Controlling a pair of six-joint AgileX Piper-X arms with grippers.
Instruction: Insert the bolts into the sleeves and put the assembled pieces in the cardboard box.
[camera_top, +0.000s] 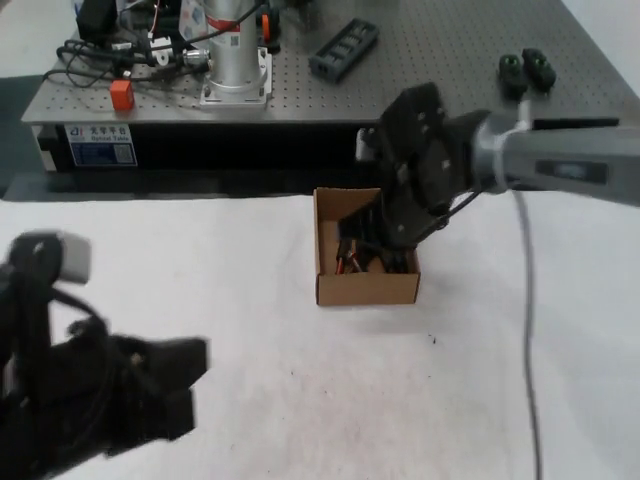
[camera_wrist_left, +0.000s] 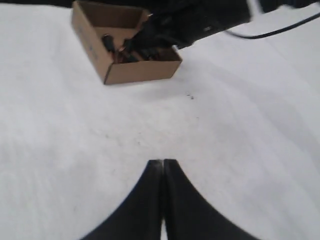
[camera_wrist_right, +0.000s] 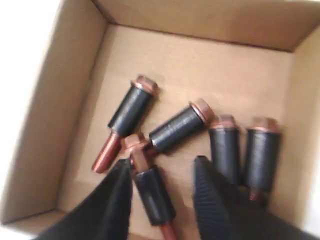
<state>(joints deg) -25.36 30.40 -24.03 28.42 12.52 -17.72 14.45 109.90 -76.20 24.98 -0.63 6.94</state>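
Five bolt-in-sleeve pieces (camera_wrist_right: 177, 129) lie in the cardboard box (camera_wrist_right: 45, 100). The right gripper (camera_wrist_right: 162, 165) has its fingers (camera_wrist_right: 112, 205) wide apart around one piece (camera_wrist_right: 154, 194) there. Going up, they could snag it or tip the box. The left gripper (camera_wrist_left: 163, 167), fingers pressed together, sits well away from the box

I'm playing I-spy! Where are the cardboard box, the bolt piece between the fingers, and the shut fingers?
cardboard box (camera_top: 366, 290), high view, front wall.
bolt piece (camera_wrist_right: 154, 194), right wrist view, black sleeve.
left gripper (camera_wrist_left: 163, 164), left wrist view, where its fingertips meet.
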